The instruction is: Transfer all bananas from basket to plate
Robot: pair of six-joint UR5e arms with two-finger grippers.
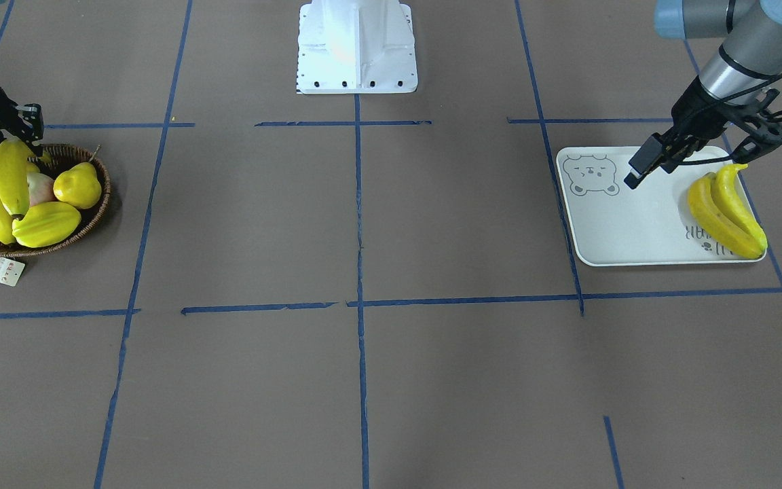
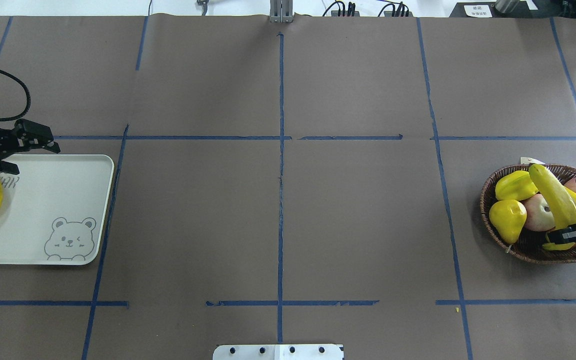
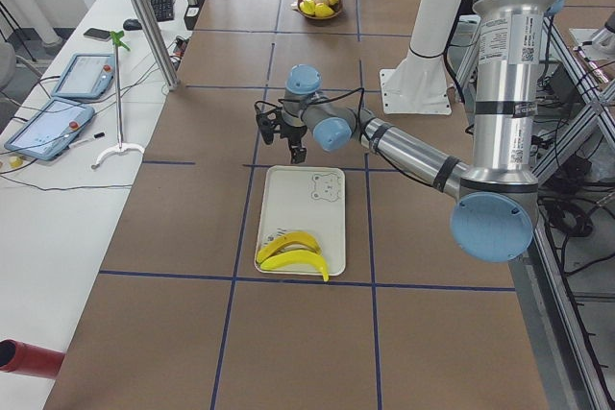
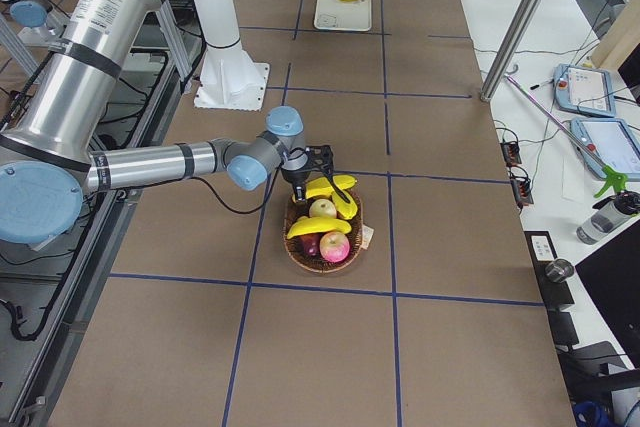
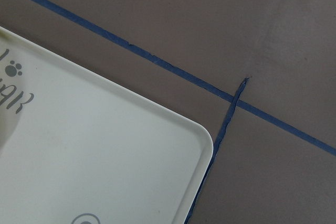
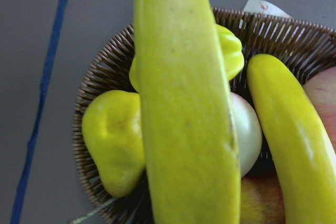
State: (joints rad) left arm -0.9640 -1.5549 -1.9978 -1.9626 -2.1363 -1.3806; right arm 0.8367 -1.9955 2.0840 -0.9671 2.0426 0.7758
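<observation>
Right up against the right wrist camera is the top banana (image 6: pixel 184 103). It is above the other fruit in the basket (image 6: pixel 97 85). Beside it, lower down, is a second banana (image 6: pixel 294 140). A yellow pear (image 6: pixel 113 140) and a starfruit (image 6: pixel 231 51) sit under and behind them. The right claw (image 1: pixel 28 132) is at 1 end of the top banana. I cannot tell if it has squeezed shut on the banana or is open around it, because its fingers are mostly hidden.

Far off at the other end of the table is the plate (image 2: pixel 68 200). 2 bananas (image 1: pixel 727 214) lie on it side by side, near 1 short edge. The left claw (image 2: pixel 47 141) hangs over the plate's edge with its fingers spread apart, holding nothing.

I think the job is half done: 2 on the plate, 2 in or just above the basket. Banana number 3 is the step in hand. The right claw is at it, and once its grip is sure, it needs to lift straight up so the pear and the second banana do not roll out. The plate is far away, so the left claw may have to take the banana midway.
</observation>
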